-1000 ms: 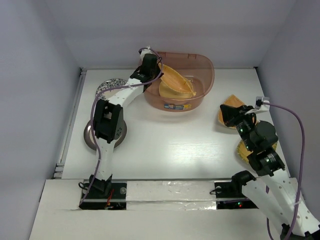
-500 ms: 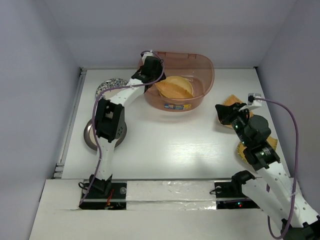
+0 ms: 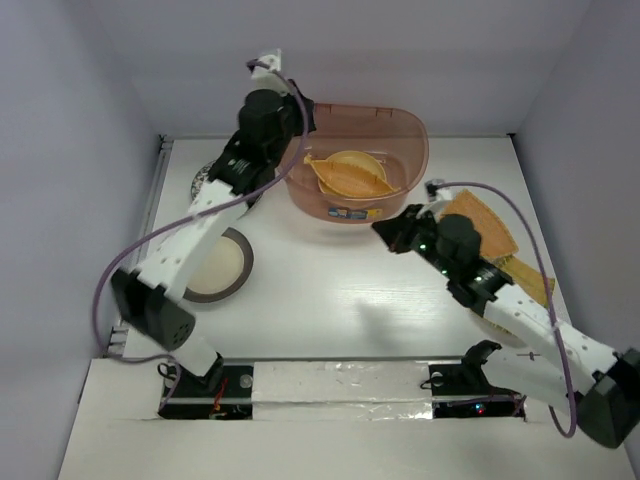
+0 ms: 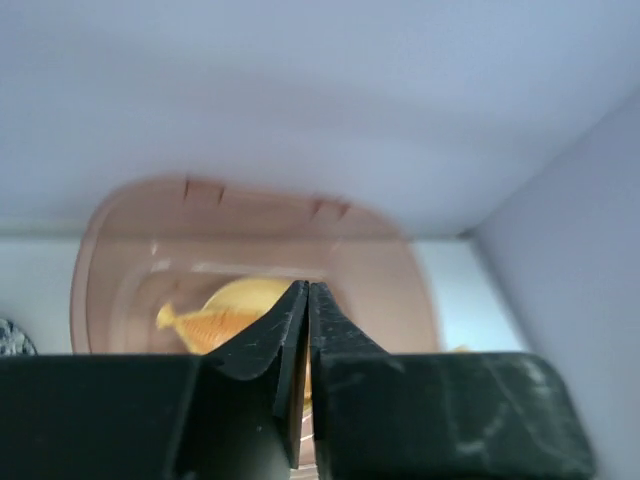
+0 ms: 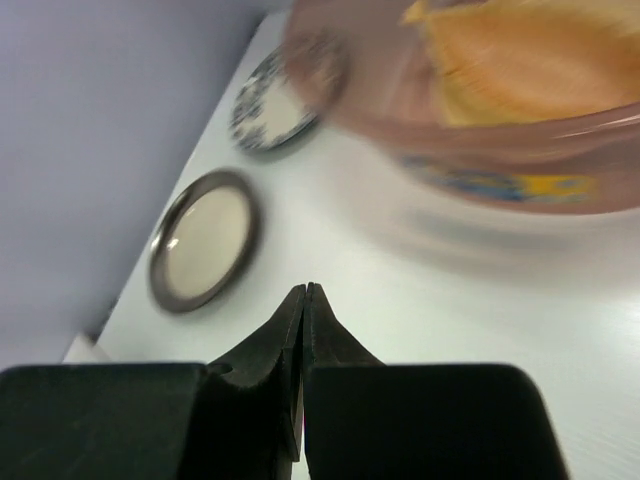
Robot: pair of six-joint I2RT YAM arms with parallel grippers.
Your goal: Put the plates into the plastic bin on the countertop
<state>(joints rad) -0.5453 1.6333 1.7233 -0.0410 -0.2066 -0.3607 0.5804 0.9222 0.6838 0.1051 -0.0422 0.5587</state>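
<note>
The translucent pinkish plastic bin (image 3: 412, 150) is seen at the back of the white counter (image 3: 320, 300), with its label side turned toward the arms. Inside it a round yellow plate (image 3: 365, 160) is lying, and an orange-tan fan-shaped ribbed plate (image 3: 345, 181) is laid across it. The left gripper (image 4: 305, 296) is held raised above the bin's left rim; its jaws are pressed together and nothing is pinched. The right gripper (image 5: 304, 292) is held over bare counter just in front of the bin's right front corner, jaws likewise pressed together, nothing between them. A metallic-rimmed cream-centred plate (image 3: 220, 265) is lying flat on the left of the counter, partly covered by the left arm in the top view. A white plate with a dark floral rim (image 5: 265, 105) is lying behind it, near the bin's left side, mostly hidden from above. Two more orange-tan fan-shaped plates (image 3: 482, 222) are lying on the right of the counter, partly covered by the right arm; whether they touch cannot be told.
</note>
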